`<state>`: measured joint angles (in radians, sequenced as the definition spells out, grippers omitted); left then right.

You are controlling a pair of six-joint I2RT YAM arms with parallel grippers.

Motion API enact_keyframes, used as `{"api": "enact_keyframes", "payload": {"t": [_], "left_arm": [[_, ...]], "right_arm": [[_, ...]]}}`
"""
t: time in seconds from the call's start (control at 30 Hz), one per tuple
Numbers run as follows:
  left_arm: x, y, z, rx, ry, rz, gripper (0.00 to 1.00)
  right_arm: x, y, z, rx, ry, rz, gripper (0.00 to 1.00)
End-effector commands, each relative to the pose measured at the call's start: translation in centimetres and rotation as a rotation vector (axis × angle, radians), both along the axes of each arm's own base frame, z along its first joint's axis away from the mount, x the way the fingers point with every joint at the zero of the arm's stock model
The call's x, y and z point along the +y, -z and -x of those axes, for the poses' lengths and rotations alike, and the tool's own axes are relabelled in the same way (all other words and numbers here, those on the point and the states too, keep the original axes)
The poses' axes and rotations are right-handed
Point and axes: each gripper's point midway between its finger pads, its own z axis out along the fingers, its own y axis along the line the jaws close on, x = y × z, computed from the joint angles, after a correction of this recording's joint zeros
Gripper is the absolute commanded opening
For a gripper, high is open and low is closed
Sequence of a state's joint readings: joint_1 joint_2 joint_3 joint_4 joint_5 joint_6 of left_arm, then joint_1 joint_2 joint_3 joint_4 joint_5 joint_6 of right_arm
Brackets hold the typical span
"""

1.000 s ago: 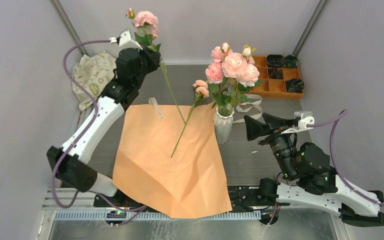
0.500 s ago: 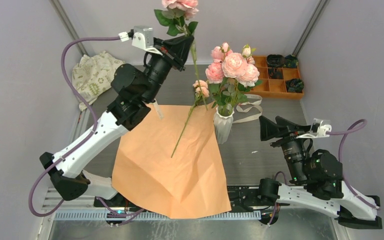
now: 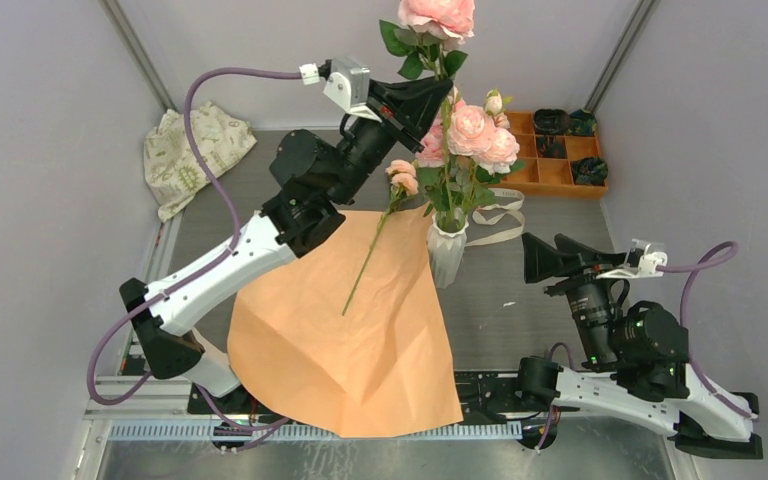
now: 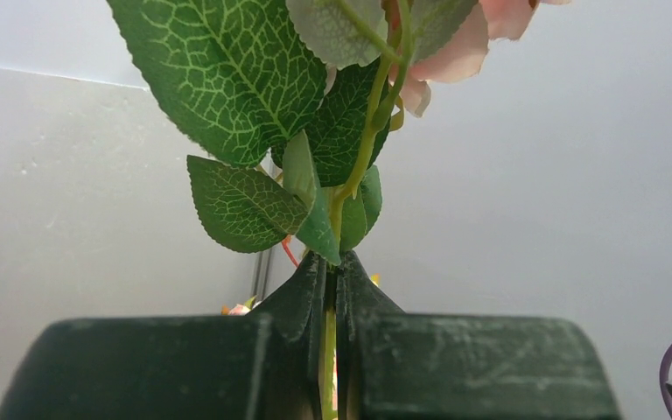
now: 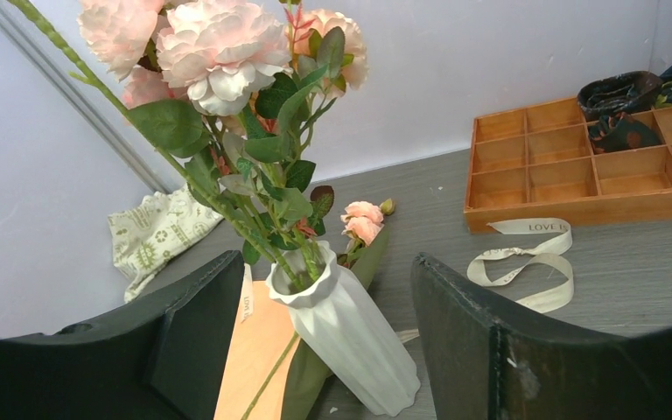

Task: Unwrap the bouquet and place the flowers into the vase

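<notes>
left arm stretched up and forward, left gripper (image 3: 438, 97) pinched on flower stem (image 4: 328, 350); right arm low, right gripper (image 3: 550, 248) agape.

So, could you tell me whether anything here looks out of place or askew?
One small pink flower is not in the vase: its stem lies slanted across the orange paper. The cream ribbon lies loose beside the vase. Nothing looks spilled or damaged.

Cream ribbon (image 5: 529, 227) loose on the worktop (image 5: 630, 289) beside the wooden compartment tray (image 5: 577, 206), printed "LOVE IS", remaining letters unreadable
</notes>
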<state>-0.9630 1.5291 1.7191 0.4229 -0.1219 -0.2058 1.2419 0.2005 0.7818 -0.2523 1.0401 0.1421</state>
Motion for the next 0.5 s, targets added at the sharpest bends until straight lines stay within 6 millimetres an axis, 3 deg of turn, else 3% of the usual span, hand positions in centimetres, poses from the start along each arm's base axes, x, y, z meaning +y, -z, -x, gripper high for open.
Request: {"api": "enact_keyframes", "payload": {"t": [0.0, 0.47], "left_arm": [[0.9, -2.1, 1.2, -0.08, 0.009, 0.083, 0.0], [-1.5, 5.4, -0.7, 0.002, 0.004, -0.004, 0.01]], "right_arm": [[-0.9, -0.1, 0.1, -0.003, 0.015, -0.038, 0.75], [-0.8, 0.3, 0.2, 0.001, 0.01, -0.037, 0.75]]}}
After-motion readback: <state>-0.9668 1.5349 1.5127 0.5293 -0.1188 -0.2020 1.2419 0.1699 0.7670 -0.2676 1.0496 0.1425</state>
